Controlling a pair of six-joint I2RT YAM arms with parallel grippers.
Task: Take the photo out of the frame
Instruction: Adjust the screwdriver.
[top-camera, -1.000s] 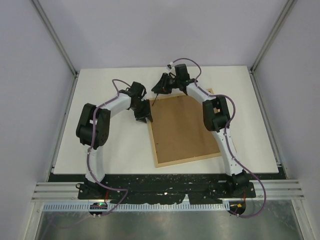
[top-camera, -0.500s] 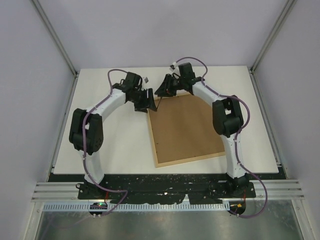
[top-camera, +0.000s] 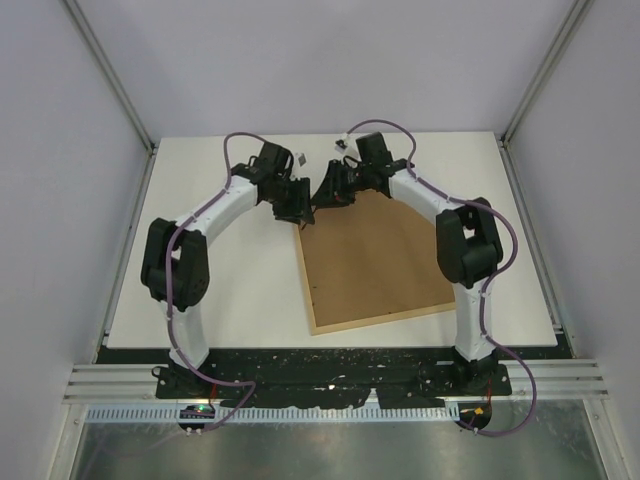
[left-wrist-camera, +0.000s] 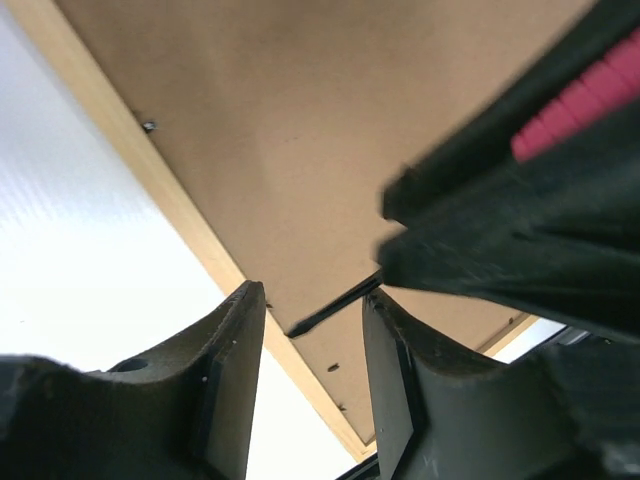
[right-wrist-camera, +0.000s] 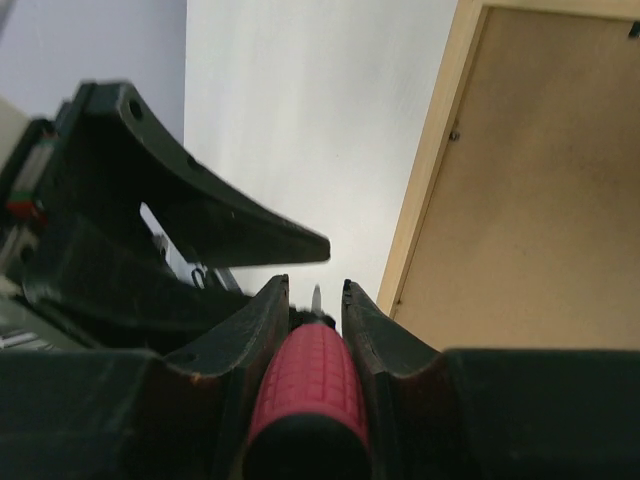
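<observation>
Frame (top-camera: 370, 265): lies face down, right of centre on the table, brown fibreboard back uppermost, thin pale wood rim around it. Photo: not visible, presumably under the backing.

Handling, judged: frame is stiff, light and flat, and liable to slide on the smooth top. Backing is thin and best levered at an edge beside the small fasteners (left-wrist-camera: 149, 126). The print would crease easily and is best taken by its border.

Right gripper (right-wrist-camera: 315, 290): closed on red-handled screwdriver (right-wrist-camera: 305, 385), tip in the air between the left gripper's open jaws.

Left gripper (left-wrist-camera: 312, 295): jaws partly apart, holding nothing, just beside the frame's far-left corner.

Table (top-camera: 220, 280): white, flat.

Room: pale walls (top-camera: 320, 70) on three sides.
</observation>
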